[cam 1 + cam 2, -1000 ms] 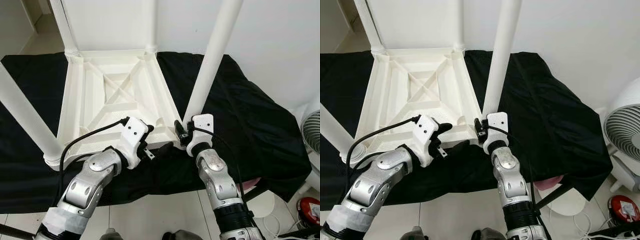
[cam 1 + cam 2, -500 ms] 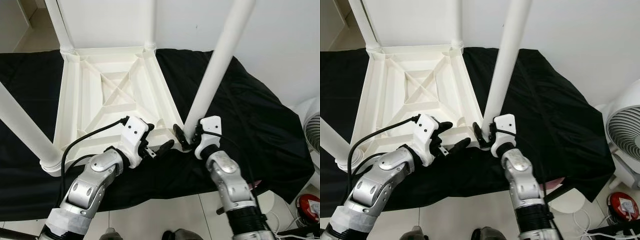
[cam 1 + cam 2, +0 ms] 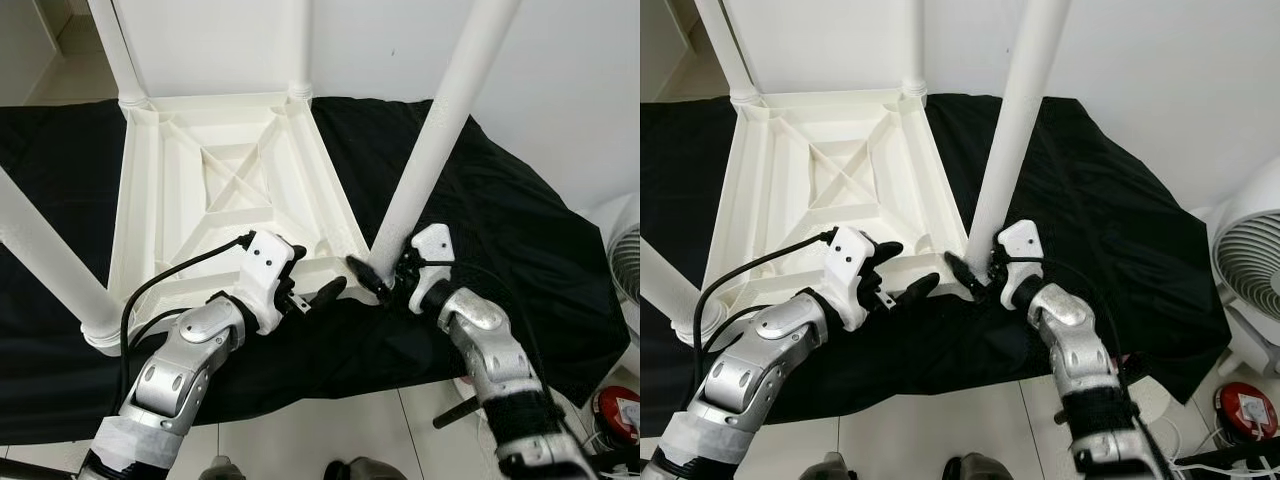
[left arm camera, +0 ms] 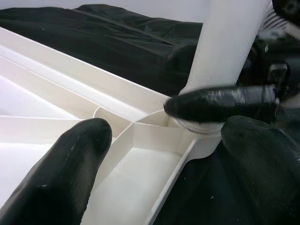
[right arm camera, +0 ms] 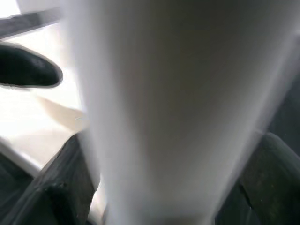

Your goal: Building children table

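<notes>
Right gripper (image 3: 978, 278) sits at the foot of the near-right leg (image 3: 1018, 130), its two black fingers set either side of the leg just above the socket; the right wrist view shows a finger (image 5: 65, 187) on each flank of the white tube, so the hold reads as closed around the leg. Left gripper (image 3: 312, 297) is open, one finger (image 4: 61, 173) over the ribbed underside and the other outside the near edge, straddling the near-right corner without clamping it.

Tabletop (image 3: 170, 210) lies upside down on a black cloth (image 3: 520, 250), ribs up. Four legs stand from its corners; the near-left leg (image 3: 45, 255) leans out toward the left.

Key relation: the near-right leg's long axis rises from the corner socket and tilts toward the far right, away from both arms. The socket lies directly between the two grippers; the right one is on the leg, the left just beside it on the frame. Judged step: seating or tightening this leg, with the left steadying the corner.
</notes>
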`<state>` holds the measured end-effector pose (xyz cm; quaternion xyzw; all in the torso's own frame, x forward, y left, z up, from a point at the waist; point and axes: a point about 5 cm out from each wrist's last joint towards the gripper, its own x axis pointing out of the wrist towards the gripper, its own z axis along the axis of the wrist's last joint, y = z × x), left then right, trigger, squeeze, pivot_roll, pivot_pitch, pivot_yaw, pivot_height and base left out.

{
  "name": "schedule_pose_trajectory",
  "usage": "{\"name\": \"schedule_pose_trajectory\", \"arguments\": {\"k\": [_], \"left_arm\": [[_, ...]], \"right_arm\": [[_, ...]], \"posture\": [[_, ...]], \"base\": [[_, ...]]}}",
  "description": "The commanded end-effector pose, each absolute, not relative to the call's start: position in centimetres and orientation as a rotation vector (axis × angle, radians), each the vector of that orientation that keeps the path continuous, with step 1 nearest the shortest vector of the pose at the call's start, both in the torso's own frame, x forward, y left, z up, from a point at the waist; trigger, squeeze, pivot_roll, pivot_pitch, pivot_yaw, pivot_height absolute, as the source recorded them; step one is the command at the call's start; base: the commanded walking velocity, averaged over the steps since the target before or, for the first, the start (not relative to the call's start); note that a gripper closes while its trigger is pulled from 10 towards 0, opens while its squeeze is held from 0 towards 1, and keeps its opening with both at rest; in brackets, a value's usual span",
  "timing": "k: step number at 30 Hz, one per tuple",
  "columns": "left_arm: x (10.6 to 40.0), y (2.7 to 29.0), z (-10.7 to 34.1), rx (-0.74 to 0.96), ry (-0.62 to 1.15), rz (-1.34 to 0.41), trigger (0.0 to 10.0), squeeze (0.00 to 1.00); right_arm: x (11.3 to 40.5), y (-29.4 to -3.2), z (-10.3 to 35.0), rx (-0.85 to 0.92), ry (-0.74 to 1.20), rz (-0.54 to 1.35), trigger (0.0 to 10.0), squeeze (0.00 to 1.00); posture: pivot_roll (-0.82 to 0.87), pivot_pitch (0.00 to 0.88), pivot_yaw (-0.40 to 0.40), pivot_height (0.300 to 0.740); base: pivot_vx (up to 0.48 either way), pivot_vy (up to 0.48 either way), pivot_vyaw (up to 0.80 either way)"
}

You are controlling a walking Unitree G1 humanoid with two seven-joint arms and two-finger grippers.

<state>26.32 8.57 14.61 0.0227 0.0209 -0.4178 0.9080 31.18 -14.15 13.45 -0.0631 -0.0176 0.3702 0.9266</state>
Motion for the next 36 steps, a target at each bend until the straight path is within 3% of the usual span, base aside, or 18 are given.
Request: {"name": "schedule_pose_trajectory", "arguments": {"k": [1,4,6,20,21,22,36], "left_arm": [[26.4,8.6,14.5,0.069,0.045,-0.853,10.0,0.0],[26.4,8.6,14.5,0.071,0.042,-0.854,10.0,0.0],[26.4,8.6,14.6,0.07,0.035,-0.844,10.0,0.0],[25.4,8.6,14.0,0.103,0.055,-0.901,10.0,0.0],[25.4,8.6,14.0,0.103,0.054,-0.901,10.0,0.0],[25.4,8.6,14.0,0.103,0.054,-0.898,10.0,0.0],[25.2,8.6,13.8,0.1,0.05,-0.879,10.0,0.0]], "right_arm": [[31.4,-13.5,13.4,-0.132,-0.035,0.808,10.0,0.0],[31.6,-13.3,13.4,-0.133,-0.033,0.822,9.8,0.0],[31.7,-13.0,13.0,-0.147,-0.012,0.873,0.0,0.0],[31.2,-13.9,11.7,-0.123,0.028,0.888,0.0,0.0],[31.2,-13.9,11.6,-0.122,0.026,0.88,4.0,0.0],[31.3,-13.8,11.4,-0.109,0.034,0.824,10.0,0.0],[30.5,-11.9,11.1,-0.063,0.02,0.481,10.0,0.0]], "posture": [[0.06,0.0,-0.056,0.74],[0.07,0.0,-0.06,0.74],[0.08,0.0,-0.068,0.74],[0.09,0.0,-0.074,0.74],[0.09,0.0,-0.074,0.74],[0.09,0.0,-0.074,0.74],[0.09,0.0,-0.082,0.74]], "base": [[0.0,0.0,0.0],[0.0,0.0,0.0],[0.0,0.0,0.0],[0.0,0.0,0.0],[0.0,0.0,0.0],[0.0,0.0,0.0],[0.0,0.0,0.0]]}}
